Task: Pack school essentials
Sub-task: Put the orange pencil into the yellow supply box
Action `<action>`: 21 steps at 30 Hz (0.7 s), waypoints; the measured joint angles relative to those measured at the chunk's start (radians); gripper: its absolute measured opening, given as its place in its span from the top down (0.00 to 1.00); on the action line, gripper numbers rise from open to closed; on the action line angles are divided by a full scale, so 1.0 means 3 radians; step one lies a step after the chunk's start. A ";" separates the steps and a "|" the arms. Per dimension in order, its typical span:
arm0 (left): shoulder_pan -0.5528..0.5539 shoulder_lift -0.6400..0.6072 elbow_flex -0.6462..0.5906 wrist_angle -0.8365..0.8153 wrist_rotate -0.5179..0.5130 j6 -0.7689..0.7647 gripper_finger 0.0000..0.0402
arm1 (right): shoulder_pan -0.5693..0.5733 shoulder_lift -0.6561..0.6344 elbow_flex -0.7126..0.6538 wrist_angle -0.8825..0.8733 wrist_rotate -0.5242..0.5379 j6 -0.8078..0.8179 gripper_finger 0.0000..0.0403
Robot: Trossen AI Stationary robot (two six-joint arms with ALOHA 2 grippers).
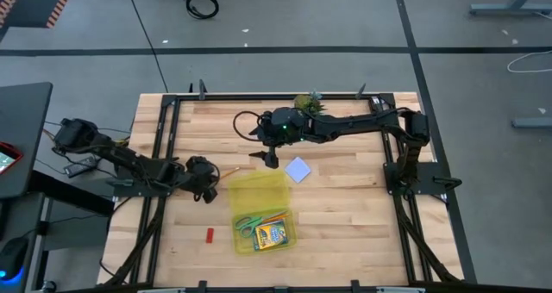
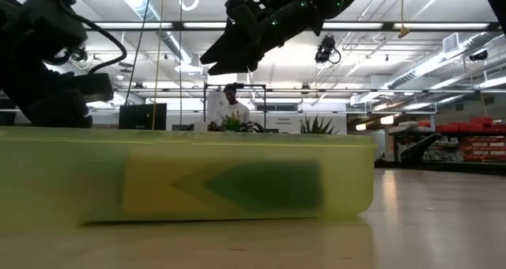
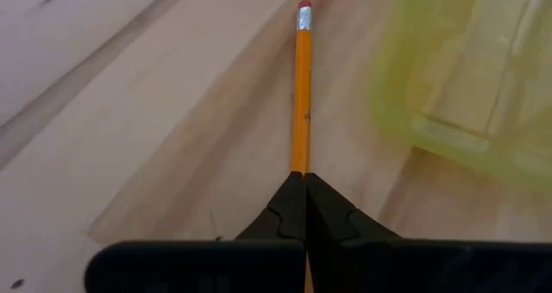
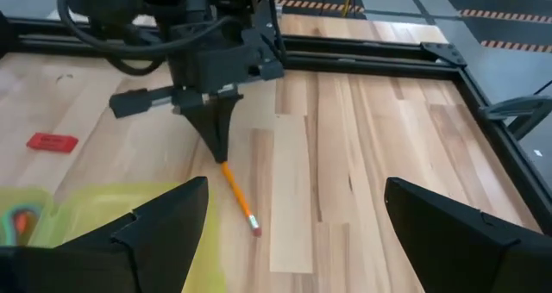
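Pencil (image 3: pixel 301 95) is pinched at its tip end between closed left gripper (image 3: pixel 304 183) fingers, eraser toward 12 o'clock; right gripper (image 4: pixel 293 220) is held open.

Two dark, jointed arms are seen, with black cables looped along them. The left gripper (image 4: pixel 217 142) is made of black fingers tapering to a point; the right gripper (image 4: pixel 297 233) has broad, angular black fingers.

Legible Crayola text on the crayon box.
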 joint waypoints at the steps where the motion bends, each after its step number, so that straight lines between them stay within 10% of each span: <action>1: 0.0045 0.0000 0.0001 -0.0005 0.0003 0.0000 0.99 | -0.0001 0.0000 0.0000 -0.0001 0.0001 -0.0008 0.11; 21: 0.0349 -0.0028 -0.0001 0.0090 0.0095 0.0078 1.00 | -0.0111 0.0712 0.0541 0.0173 -0.0185 0.0053 0.11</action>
